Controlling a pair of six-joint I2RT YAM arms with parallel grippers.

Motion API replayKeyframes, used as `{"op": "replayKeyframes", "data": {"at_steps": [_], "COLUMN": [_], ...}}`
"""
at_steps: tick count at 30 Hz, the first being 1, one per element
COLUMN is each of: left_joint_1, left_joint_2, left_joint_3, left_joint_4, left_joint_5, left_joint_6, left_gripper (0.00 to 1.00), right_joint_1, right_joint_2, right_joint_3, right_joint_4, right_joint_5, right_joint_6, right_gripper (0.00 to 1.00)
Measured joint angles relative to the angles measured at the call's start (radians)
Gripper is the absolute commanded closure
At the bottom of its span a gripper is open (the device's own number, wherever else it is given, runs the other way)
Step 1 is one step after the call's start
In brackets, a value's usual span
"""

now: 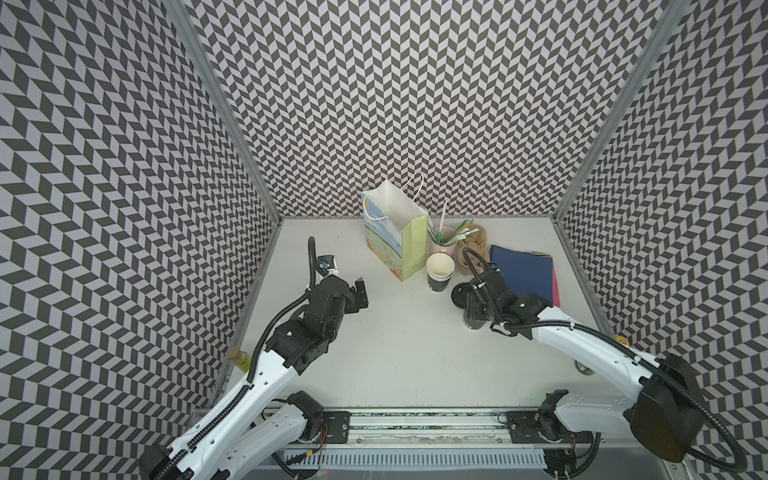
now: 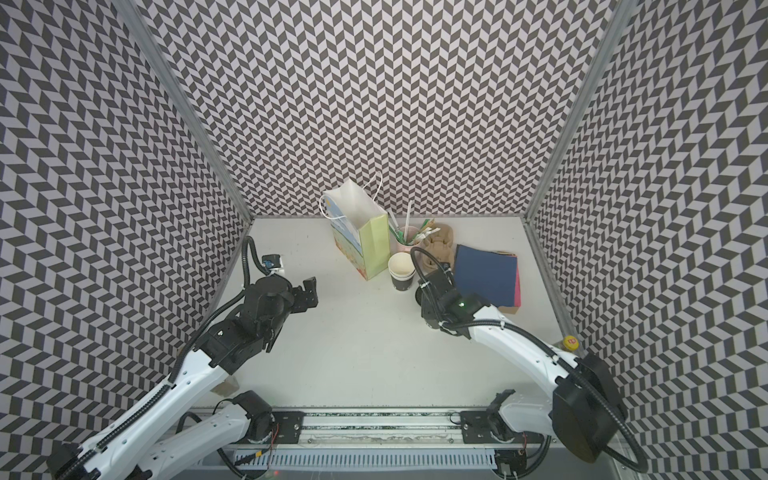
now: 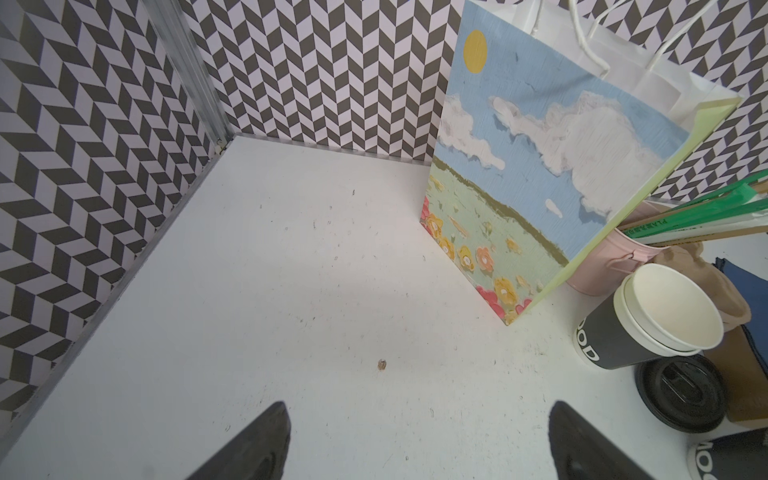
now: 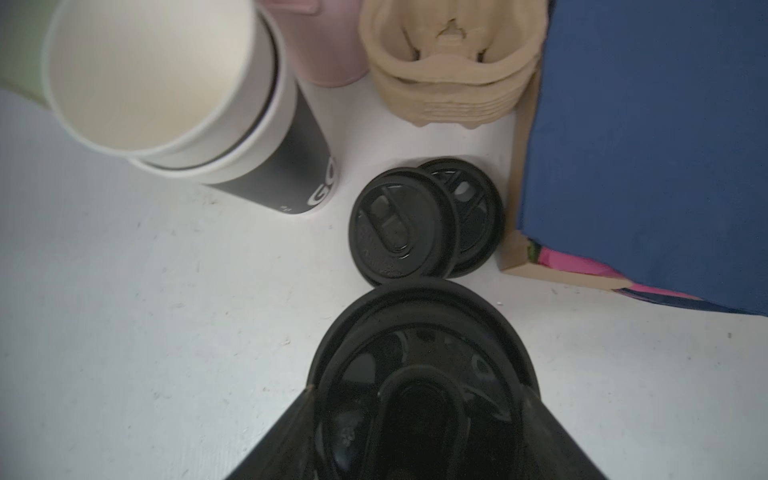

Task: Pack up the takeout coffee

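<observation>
Nearest my camera head ran the mounting rail (image 1: 415,419) that carried both arms, and beyond it lay the pale counter (image 1: 395,357). My left gripper (image 3: 419,405) hung over a bare patch of that counter, jaws spread wide and nothing between them.

Across on the right, my right gripper (image 4: 415,388) pointed down over the takeout coffee (image 4: 419,332). The coffee stood upright and capped on the counter, in front of the other supplies. In both top views the wrist hid most of it. The jaws stood on either side of its black lid, but I could not tell from the wrist view whether they pressed on it or only flanked it.

Just past the coffee lay two spare black lids (image 4: 401,226), one overlapping the other. To their left stood a stack of open cups (image 1: 439,272), black outside and cream inside. Behind the stack came the pink cup of straws (image 1: 441,246), close against the gift bag (image 1: 395,237). The bag stood upright and open near the back wall, its white cord handles raised. Nested tan pulp carriers (image 4: 449,75) sat beside the pink cup. A pile of dark blue napkins (image 1: 521,272) lay farther right, with pink sheets showing under its edge.
</observation>
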State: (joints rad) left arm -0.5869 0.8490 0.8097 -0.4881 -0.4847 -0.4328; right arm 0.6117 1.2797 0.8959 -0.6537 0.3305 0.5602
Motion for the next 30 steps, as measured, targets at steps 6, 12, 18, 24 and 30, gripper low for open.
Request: {"op": "replayKeyframes", "data": {"at_steps": [6, 12, 18, 24, 30], "left_joint_1": [-0.003, -0.016, -0.021, -0.021, -0.030], "left_joint_2": [0.000, -0.001, -0.002, -0.002, -0.006], "left_joint_3": [0.000, 0.000, 0.000, 0.000, -0.003], "left_joint_4": [0.000, 0.000, 0.000, 0.000, 0.018], "left_joint_5": [0.000, 0.000, 0.000, 0.002, 0.106], "left_joint_6": [0.006, 0.013, 0.014, 0.016, 0.044], "left_gripper": [0.03, 0.03, 0.03, 0.03, 0.05], "right_joint_1": [-0.037, -0.066, -0.073, -0.081, -0.099], "right_joint_2": [-0.016, -0.019, -0.019, -0.024, -0.032], "right_joint_3": [-0.005, -0.009, -0.009, -0.008, -0.008], "right_joint_4": [-0.021, -0.041, -0.046, -0.055, -0.059], "right_joint_5": [0.022, 0.043, 0.055, 0.053, 0.005], "right_joint_6": [0.009, 0.013, 0.017, 0.011, 0.000], "right_gripper": [0.29, 0.25, 0.21, 0.24, 0.25]}}
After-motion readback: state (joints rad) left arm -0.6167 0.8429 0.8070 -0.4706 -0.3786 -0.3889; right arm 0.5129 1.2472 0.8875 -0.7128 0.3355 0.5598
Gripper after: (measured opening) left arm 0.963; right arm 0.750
